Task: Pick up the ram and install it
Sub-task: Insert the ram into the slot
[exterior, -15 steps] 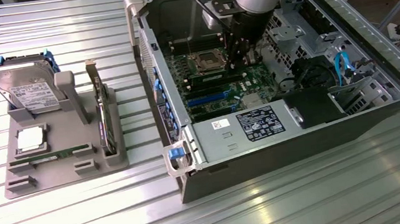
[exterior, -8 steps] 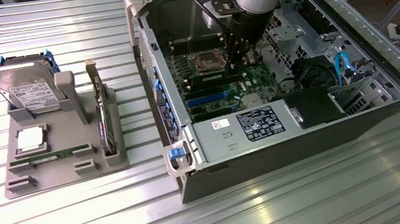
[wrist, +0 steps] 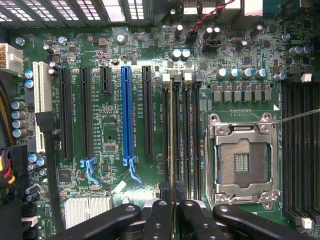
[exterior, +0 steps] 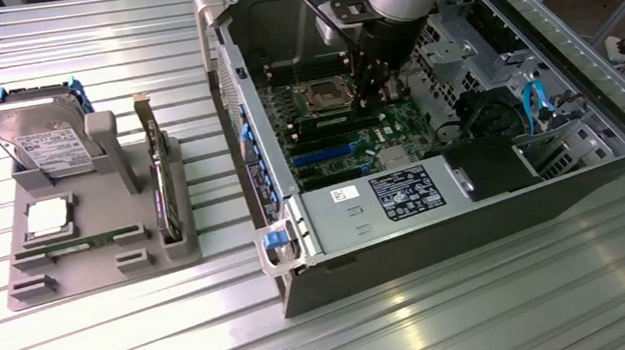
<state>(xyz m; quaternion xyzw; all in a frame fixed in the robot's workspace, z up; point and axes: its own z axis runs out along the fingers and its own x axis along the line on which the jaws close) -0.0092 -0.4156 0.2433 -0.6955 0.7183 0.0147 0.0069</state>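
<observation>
Reaching down into the open computer case [exterior: 446, 231] lying on the bench [exterior: 422, 329], with the gripper [wrist: 171, 212] drawn in almost fully and pinching the ram [wrist: 171, 140] by its upper edge. Held edge-on, so seen as a thin line running lengthwise over the dark memory slots [wrist: 185, 140] on the motherboard [wrist: 112, 150], just beside the empty CPU socket [wrist: 243, 160]. Cannot tell whether touching a slot or hanging just above one, nor which of two neighbouring slots lies directly beneath.

Risks, as a judgement:
- Landing on the ridge between two slots, given such tight packing.
- Pressing down while slightly tilted or shifted endwise, missing the key with the notch, then scraping contacts or flexing the motherboard.
- Slipping within so narrow a pinch under seating force.
- Fouling closed end latches.
- Brushing the bare pins of the CPU socket so near.

Counted:
- One arm and one gripper.
- Two sticks of memory: the ram in the grip, and a second stick [exterior: 70, 245] standing on its long edge in the slotted holders of the grey tray [exterior: 102, 271] on the exterior view's left, well apart from the computer case.
- In that tray also one hard drive [exterior: 39, 138] with blue clips, one upright expansion card [exterior: 159, 182] and one square processor [exterior: 47, 216].
- On the motherboard, four memory slots in the bank under the ram, one blue expansion slot [wrist: 126, 115] and one white slot [wrist: 40, 100].
</observation>
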